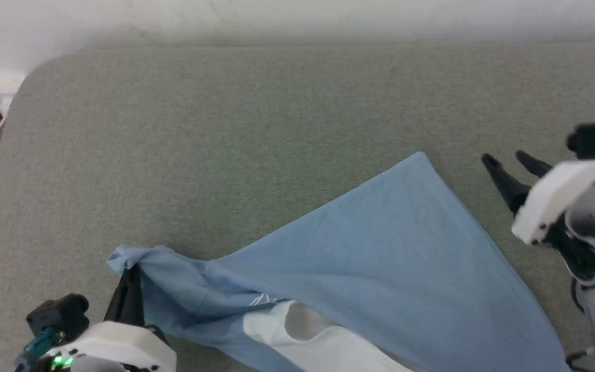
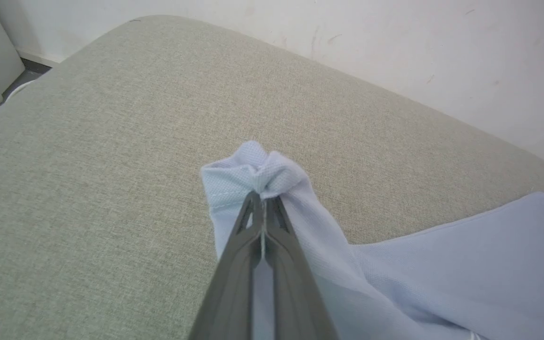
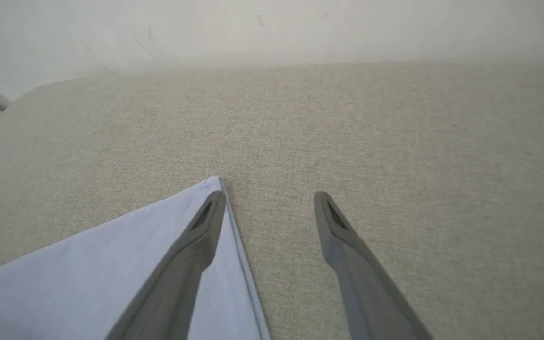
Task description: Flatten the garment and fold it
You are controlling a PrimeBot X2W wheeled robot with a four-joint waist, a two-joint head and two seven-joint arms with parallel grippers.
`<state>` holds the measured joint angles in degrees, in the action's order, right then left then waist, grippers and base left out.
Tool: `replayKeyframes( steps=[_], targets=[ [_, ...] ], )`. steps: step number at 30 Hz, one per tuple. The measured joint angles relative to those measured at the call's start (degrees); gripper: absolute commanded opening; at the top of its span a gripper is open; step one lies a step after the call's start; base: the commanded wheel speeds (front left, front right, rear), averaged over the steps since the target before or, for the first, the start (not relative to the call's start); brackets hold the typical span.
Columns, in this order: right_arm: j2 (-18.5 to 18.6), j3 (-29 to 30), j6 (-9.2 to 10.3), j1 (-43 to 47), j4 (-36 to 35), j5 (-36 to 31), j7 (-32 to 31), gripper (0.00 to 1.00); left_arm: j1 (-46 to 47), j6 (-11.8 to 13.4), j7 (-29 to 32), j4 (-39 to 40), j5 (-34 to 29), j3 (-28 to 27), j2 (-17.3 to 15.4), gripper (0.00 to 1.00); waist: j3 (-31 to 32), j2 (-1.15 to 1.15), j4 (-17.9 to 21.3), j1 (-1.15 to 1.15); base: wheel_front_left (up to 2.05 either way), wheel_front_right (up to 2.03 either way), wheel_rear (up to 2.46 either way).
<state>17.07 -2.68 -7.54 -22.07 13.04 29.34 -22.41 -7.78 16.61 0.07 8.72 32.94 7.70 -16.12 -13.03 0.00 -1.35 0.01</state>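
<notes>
The left gripper is clamped on a bunched end of the garment, which stretches rightward across the grey cushion to a pointed corner just left of the right gripper, its fingers apart and empty.

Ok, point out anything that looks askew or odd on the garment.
The garment is far from flat: one end is bunched into a wad pinched by the left gripper, and white lining shows turned out at the near edge.
</notes>
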Motion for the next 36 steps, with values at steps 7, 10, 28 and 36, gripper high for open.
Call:
replayKeyframes(
  steps=[7, 10, 28, 36],
  targets=[
    [-0.58, -8.98, 0.00, -13.88, 16.23, 6.59, -12.12, 1.00, 2.54, -1.00, -0.67, -0.40, -0.43, 2.18, 1.26, 0.00, -2.38, 0.00, -3.13, 0.00, 0.00, 0.00, 0.00],
    [-1.51, -11.46, 0.00, -17.92, 22.25, 7.50, -15.75, 1.00, 3.24, -1.37, -0.77, -0.93, -0.43, 2.60, 1.55, 0.00, -3.41, 0.00, -4.10, 0.00, 0.00, 0.00, 0.00],
    [-2.15, -20.65, 0.00, -25.31, 33.34, 13.16, -25.59, 0.00, 4.15, -1.53, -1.29, -3.08, -0.32, 3.28, 1.91, 0.00, -3.35, 0.00, -4.62, -0.01, 0.00, 0.00, 0.00],
    [3.23, -23.02, 0.00, -24.69, 26.33, 11.74, -5.23, 0.00, 11.39, -3.91, -0.81, -2.92, -0.76, 1.14, -3.07, 0.00, -0.31, 0.00, -2.94, -0.01, 0.00, 0.00, 0.00]
  ],
)
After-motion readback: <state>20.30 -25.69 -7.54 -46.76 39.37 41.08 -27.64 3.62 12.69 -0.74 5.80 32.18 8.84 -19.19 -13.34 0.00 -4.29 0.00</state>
